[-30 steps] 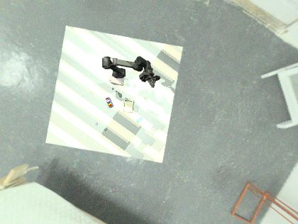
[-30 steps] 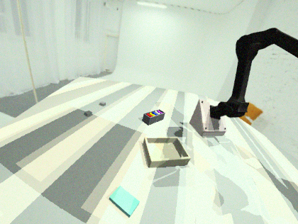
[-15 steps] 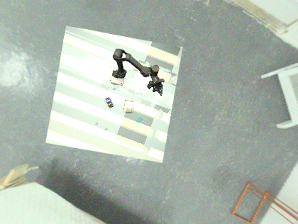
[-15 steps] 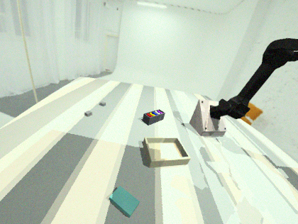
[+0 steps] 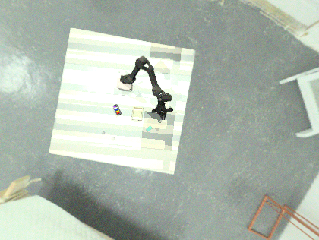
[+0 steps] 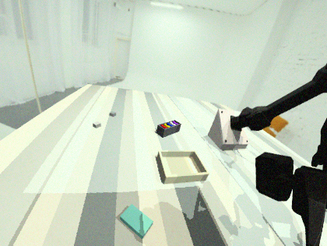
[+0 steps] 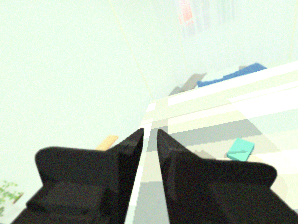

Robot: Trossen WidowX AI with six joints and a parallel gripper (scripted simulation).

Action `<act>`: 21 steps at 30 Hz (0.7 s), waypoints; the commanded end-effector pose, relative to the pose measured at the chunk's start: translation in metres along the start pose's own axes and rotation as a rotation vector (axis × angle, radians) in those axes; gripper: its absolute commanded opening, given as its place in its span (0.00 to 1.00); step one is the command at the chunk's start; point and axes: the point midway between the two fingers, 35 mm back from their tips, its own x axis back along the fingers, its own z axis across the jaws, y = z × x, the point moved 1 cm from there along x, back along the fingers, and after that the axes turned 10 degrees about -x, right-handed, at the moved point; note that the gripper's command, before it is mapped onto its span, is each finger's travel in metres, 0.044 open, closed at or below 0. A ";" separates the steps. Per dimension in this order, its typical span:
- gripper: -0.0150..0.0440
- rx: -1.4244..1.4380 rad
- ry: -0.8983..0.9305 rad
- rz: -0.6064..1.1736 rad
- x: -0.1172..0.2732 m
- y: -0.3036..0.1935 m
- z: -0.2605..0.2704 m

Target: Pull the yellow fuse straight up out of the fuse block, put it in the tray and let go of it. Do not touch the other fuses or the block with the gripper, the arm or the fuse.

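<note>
Top view: arm [image 5: 149, 76] bent over striped table [image 5: 83, 76], gripper [image 5: 162, 111] off to the far side of tray [image 5: 137, 113], with fuse block [image 5: 117, 109] on the tray's other side; well apart from the block, no contact. Teal pad [image 5: 149, 128] just below gripper, not part of the task. Fuses too small here to sort by colour. Exterior view: block [image 6: 168, 128] sits beyond tray [image 6: 181, 166], row of coloured fuses on top, yellow fuse [image 6: 168, 125] seated in its slot among the others, not lifted. Tray holds nothing. Gripper body [image 6: 288, 183] at right edge of frame, near side of table, nowhere near block; fingertips cut off by frame edge. Grey base mount [image 6: 226, 130] and two small grey cubes [image 6: 96, 124] also on table, irrelevant. Wrist view: two dark fingers with a narrow slit between, bare table showing through the slit, nothing pinched; camera aimed out across table edge, teal pad [image 7: 240, 149] visible at right, no block or tray in sight. Claw parted slightly, narrow gap, empty. Progress: nothing done yet — fuse not gripped, not pulled, not placed. Left: reach over block, line up on yellow without brushing neighbours, grip, lift straight up, carry to tray, release.
</note>
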 end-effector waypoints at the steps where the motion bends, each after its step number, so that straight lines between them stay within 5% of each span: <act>1: 0.37 0.121 -0.126 0.015 -0.026 0.011 -0.039; 12: 0.37 0.350 -0.661 0.166 -0.066 0.072 -0.195; 21: 0.37 0.234 -1.104 0.405 -0.025 0.141 -0.324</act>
